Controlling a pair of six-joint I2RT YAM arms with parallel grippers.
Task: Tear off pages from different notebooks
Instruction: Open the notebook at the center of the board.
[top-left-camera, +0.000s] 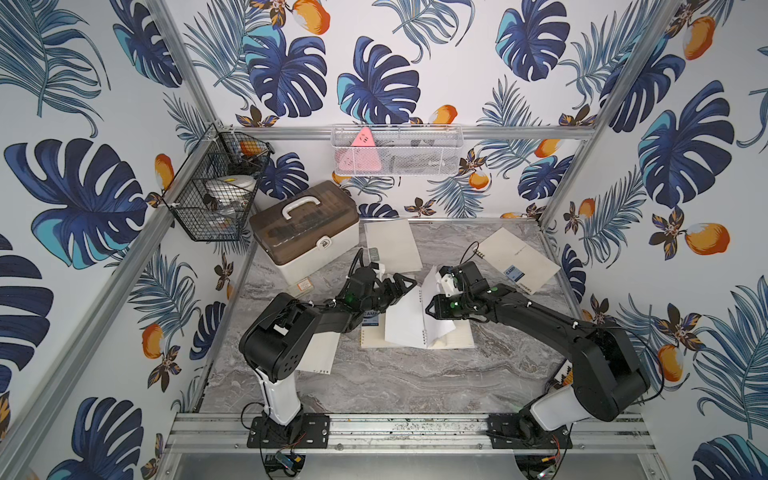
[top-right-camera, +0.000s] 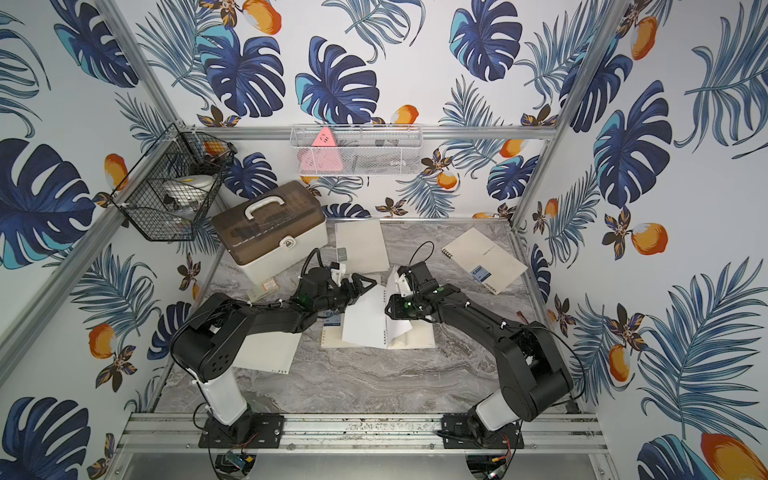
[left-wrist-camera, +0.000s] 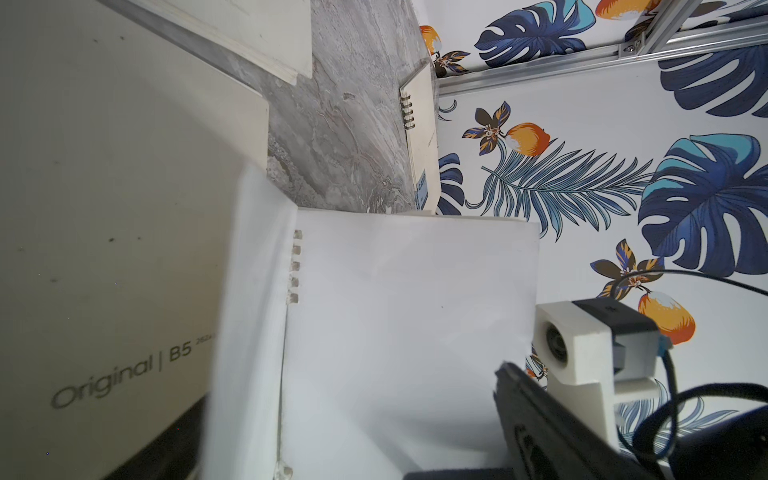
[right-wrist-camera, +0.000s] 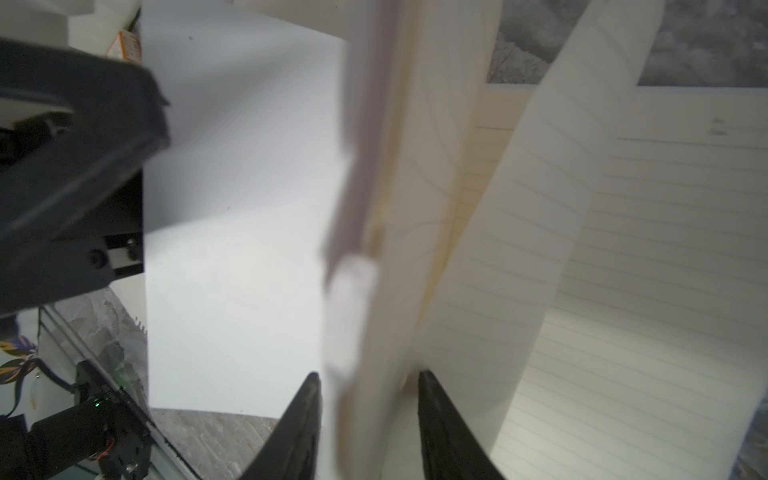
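The bench (top-left-camera: 374, 382) carries the open notebook (top-left-camera: 459, 338) midway between the arms. Its raised pages (top-left-camera: 405, 322) stand directly ahead of the right end effector (top-left-camera: 429, 309), the nearer one, whose jaws straddle them; I cannot tell whether they pinch. The left end effector (top-left-camera: 409, 286), spread wide and gripping nothing, hangs just beside the pages' far edge. The coil (top-left-camera: 424, 332) runs near-to-far, so a tear likely pulls sideways across it.

open notebook (top-left-camera: 457, 338) lies mid-table (top-left-camera: 395, 382), raised page (top-left-camera: 405, 324) standing over it; box (top-left-camera: 303, 232) behind-left, small notebook (top-left-camera: 392, 245) behind, camp notebook (top-left-camera: 521, 257) back-right, loose page (top-left-camera: 320, 353) front-left.
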